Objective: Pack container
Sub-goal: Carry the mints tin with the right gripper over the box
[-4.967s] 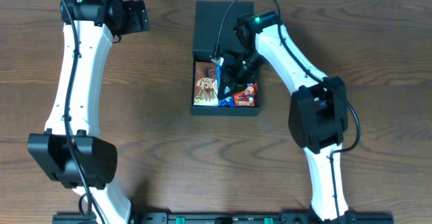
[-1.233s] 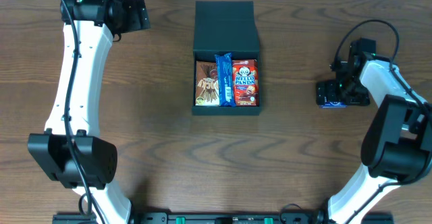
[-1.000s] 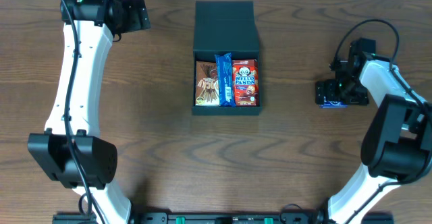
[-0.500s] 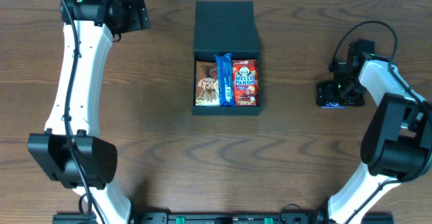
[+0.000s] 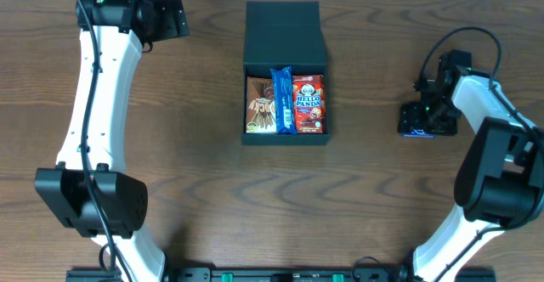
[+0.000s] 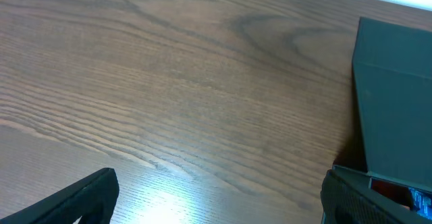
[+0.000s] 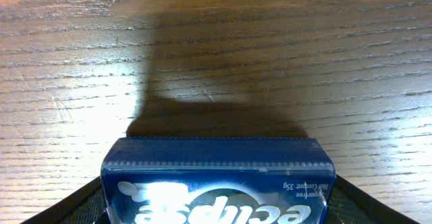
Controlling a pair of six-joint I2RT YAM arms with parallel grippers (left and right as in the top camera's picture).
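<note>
Container (image 5: pixel 286 36) open at centre, three snacks (image 5: pixel 285 104) inside. Left claw (image 5: pixel 172 19), 10 o'clock, released. Right claw (image 5: pixel 422 117), 3 o'clock, straddles tin (image 7: pixel 219 173); grasp cannot be told.

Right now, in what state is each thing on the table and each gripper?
container: open, lid folded back, three packets inside.
Eclipse tin: flat on the table, inside the right gripper.
left gripper: open, empty.
right gripper: around the tin; grip unclear.
</note>
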